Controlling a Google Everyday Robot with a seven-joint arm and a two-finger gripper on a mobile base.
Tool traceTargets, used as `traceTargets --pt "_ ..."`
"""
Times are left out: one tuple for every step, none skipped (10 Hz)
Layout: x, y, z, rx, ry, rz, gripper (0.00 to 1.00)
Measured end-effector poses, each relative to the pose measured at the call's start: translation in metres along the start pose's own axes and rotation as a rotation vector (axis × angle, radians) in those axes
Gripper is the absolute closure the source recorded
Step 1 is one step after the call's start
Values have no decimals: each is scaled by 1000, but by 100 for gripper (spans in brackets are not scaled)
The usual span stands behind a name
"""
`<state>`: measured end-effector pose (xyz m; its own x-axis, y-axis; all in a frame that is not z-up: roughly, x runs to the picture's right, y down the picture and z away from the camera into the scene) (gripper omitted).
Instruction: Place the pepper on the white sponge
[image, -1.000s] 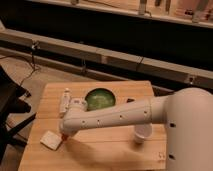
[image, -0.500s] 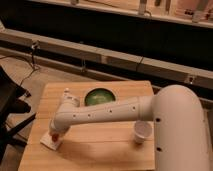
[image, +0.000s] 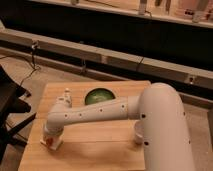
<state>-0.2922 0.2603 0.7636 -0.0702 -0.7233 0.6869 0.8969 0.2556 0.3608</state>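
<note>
The white arm reaches from the bulky shoulder at the right across the wooden table toward its left front part, and the gripper hangs at the arm's far end, pointing down. Directly beneath the gripper lies the white sponge, only partly showing under the wrist. A small red-orange spot, the pepper, sits right at the gripper's tip, on or just above the sponge; whether the gripper is gripping it cannot be told. Behind the arm, away from the gripper, rests the green bowl. A white cup stands beside the shoulder, well apart from the gripper.
</note>
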Motion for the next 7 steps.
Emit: traceTargets --pt "-2 -1 3 -9 -8 -5 88" --pt "-6 -3 8 -27 -17 -12 81" --pt "-9 -6 12 -42 -24 -15 69" --pt "-10 -6 13 -47 -25 -13 61" --pt "-12 -7 14 -54 -23 -12 49" --pt "-15 -9 15 -57 -20 -12 38" --pt "-16 -9 14 -56 -16 -9 28"
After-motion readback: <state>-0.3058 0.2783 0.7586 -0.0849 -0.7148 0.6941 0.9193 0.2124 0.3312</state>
